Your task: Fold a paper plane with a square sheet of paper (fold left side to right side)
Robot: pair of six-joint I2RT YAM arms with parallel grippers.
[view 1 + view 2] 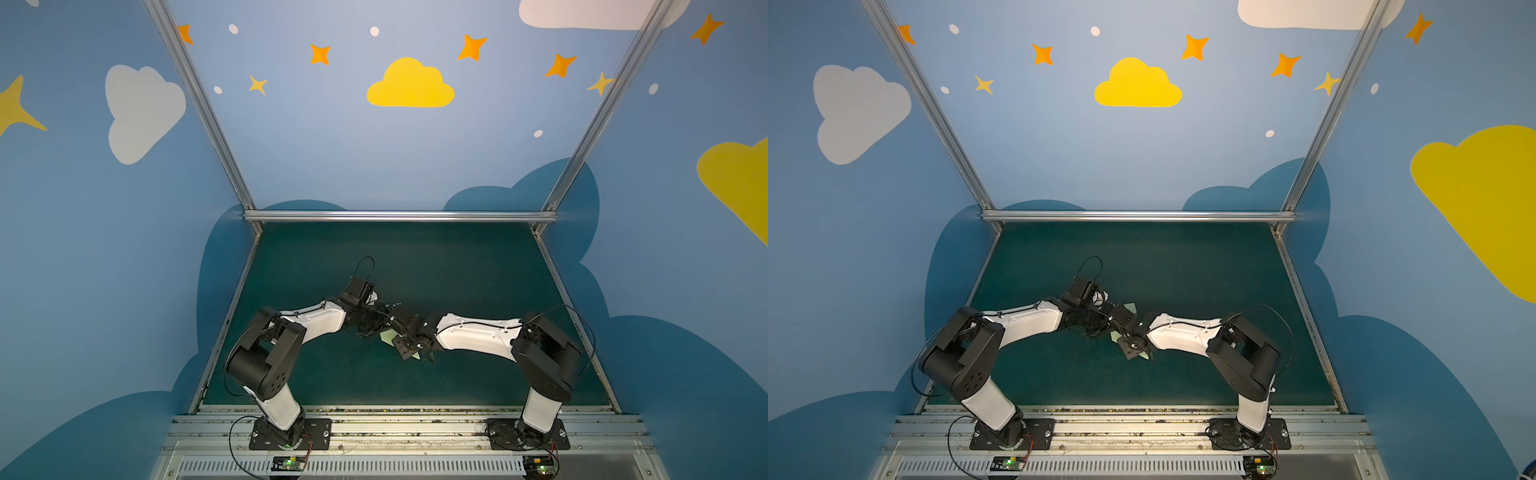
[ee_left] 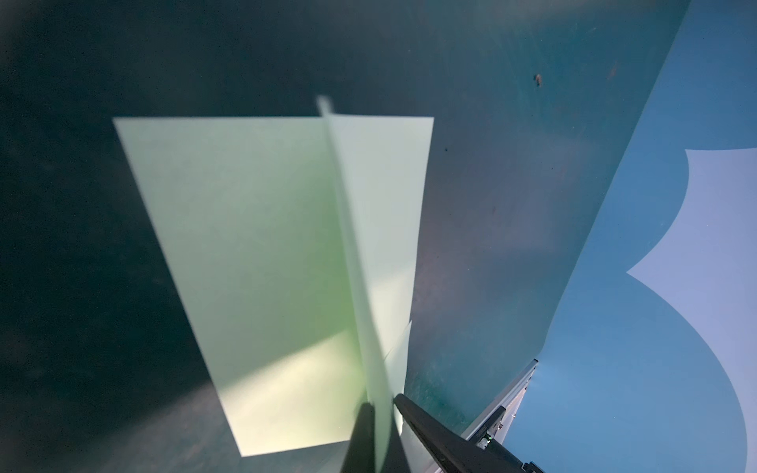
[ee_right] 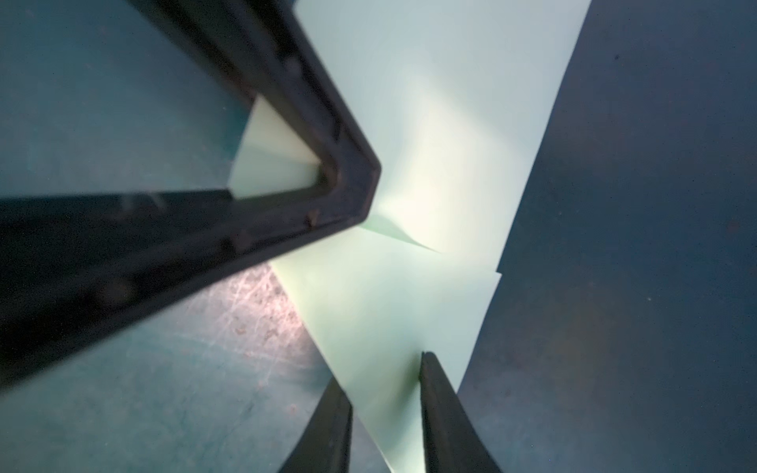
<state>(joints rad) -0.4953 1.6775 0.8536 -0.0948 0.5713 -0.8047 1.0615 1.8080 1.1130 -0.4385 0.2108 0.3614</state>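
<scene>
The square sheet of paper (image 2: 254, 254) is pale green and lies on the dark green mat, with one part raised into an upright fold. My left gripper (image 2: 383, 403) is shut on that raised fold. In the right wrist view, the paper (image 3: 430, 164) runs between the fingers of my right gripper (image 3: 383, 370), which stand apart around its pointed edge. The black left gripper finger (image 3: 295, 172) presses on the sheet just beyond. In both top views the two grippers (image 1: 380, 318) (image 1: 405, 328) meet mid-mat and hide most of the paper (image 1: 388, 336) (image 1: 1116, 335).
The green mat (image 1: 457, 270) is bordered by aluminium rails (image 1: 399, 216) at the back and sides, with blue painted walls behind. Both arm bases stand on the front rail (image 1: 407, 428).
</scene>
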